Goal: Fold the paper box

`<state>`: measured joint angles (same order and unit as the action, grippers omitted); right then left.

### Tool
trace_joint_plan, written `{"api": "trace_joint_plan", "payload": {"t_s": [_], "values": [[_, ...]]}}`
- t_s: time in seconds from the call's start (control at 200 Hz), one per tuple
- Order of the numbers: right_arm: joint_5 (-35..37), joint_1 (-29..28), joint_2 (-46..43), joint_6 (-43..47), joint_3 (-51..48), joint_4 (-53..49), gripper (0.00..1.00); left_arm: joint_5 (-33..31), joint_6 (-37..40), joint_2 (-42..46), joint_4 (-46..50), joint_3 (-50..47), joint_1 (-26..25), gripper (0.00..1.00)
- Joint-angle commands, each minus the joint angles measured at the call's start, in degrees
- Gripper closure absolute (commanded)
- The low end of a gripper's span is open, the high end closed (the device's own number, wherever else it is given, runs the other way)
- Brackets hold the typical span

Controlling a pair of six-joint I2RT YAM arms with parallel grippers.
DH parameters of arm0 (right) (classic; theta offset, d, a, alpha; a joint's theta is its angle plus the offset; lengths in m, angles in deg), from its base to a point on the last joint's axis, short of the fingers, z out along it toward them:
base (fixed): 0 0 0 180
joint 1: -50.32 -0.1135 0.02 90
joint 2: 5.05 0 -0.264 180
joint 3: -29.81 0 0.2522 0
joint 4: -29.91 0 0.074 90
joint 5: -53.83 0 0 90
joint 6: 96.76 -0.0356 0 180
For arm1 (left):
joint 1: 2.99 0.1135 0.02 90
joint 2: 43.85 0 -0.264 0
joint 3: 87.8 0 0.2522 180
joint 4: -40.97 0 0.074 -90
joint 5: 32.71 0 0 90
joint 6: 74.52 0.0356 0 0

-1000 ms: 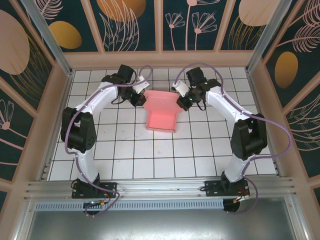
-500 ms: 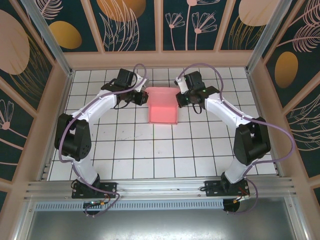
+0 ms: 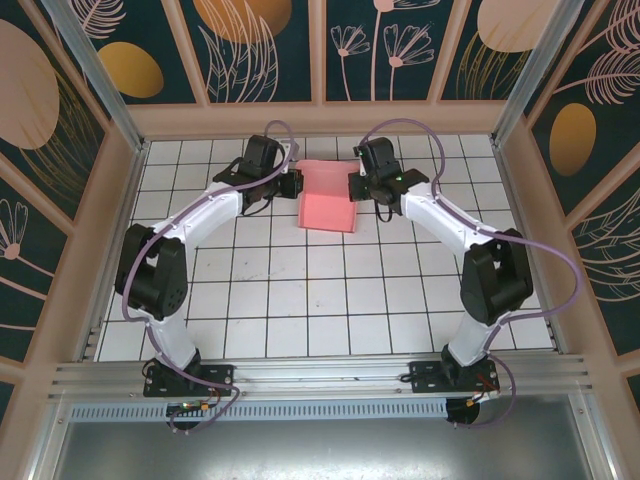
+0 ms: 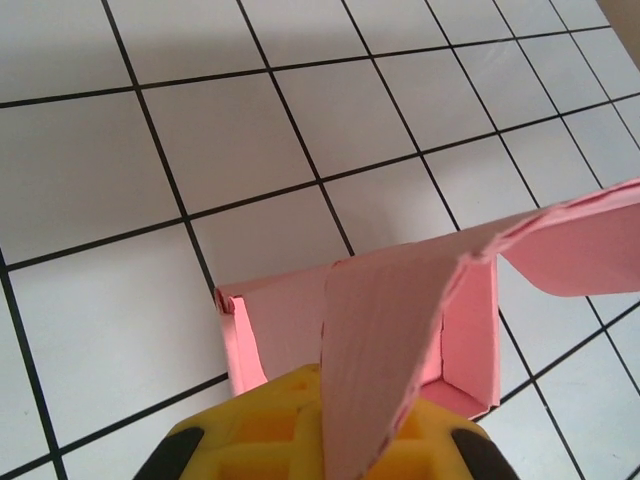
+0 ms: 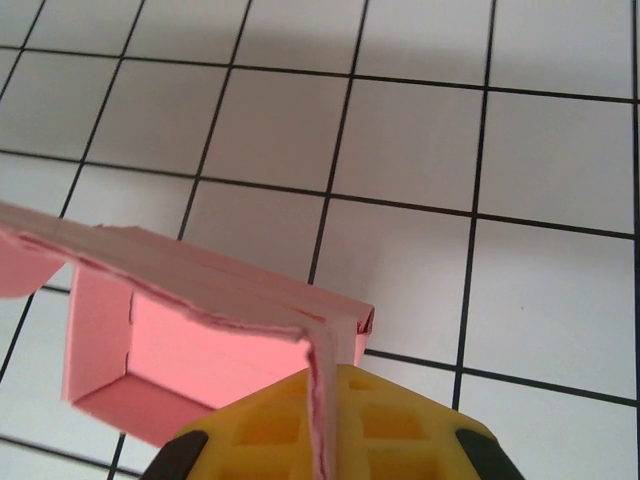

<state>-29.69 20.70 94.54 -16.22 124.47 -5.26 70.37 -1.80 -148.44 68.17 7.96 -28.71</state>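
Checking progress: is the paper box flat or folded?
Partly folded: the paper box has raised walls; its top flap isn't closed.

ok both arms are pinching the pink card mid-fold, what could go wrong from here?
1. The left gripper and right gripper each pinch a thin flap of the paper box. Pulling apart could tear it, and the card edges look ragged.
2. The flap in the left pinch bows, so it may crease off its score line.

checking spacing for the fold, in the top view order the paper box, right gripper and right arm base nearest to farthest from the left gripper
From the left gripper:
1. paper box, held in it
2. right gripper, across the box
3. right arm base, near edge, right
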Motion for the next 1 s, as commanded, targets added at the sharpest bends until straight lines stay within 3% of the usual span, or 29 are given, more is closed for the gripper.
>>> {"api": "trace_joint_plan", "payload": {"t_s": [0.0, 0.19, 0.556, 0.996], "values": [[2.9, -0.1, 2.2, -5.5, 2.5, 3.3, 1.0, -1.6, -1.8, -0.6, -4.8, 0.2, -0.7, 1.0], [5.7, -0.2, 3.2, -8.7, 0.9, 9.0, 1.0, -6.7, -4.7, 0.5, -12.2, -3.6, -1.0, 1.0], [10.0, -0.1, 4.9, -12.5, -2.6, 13.5, 1.0, -7.1, -4.9, -0.3, -18.8, -8.8, -1.2, 1.0], [11.4, -0.4, 4.6, -12.8, -10.4, 22.4, 1.0, -11.9, -2.4, 0.1, -31.6, -18.1, -1.5, 1.0]]}}
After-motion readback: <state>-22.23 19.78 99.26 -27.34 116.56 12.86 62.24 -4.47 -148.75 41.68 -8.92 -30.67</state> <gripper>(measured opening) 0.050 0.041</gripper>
